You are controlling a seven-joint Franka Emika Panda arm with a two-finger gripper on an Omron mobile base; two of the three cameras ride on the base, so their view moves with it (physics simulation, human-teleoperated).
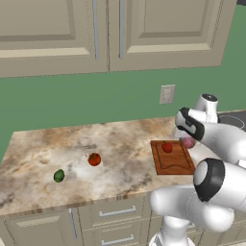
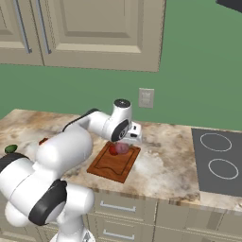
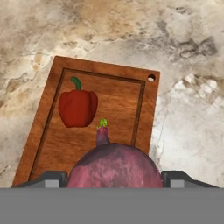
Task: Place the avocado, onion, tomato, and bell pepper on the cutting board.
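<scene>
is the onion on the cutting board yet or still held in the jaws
Held, not on it. In the hand view the onion sits between the jaws of the gripper, above the cutting board, where the bell pepper lies.

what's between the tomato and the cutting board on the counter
Nothing: in the left base view, just bare marble counter runs from the tomato to the cutting board.
</scene>
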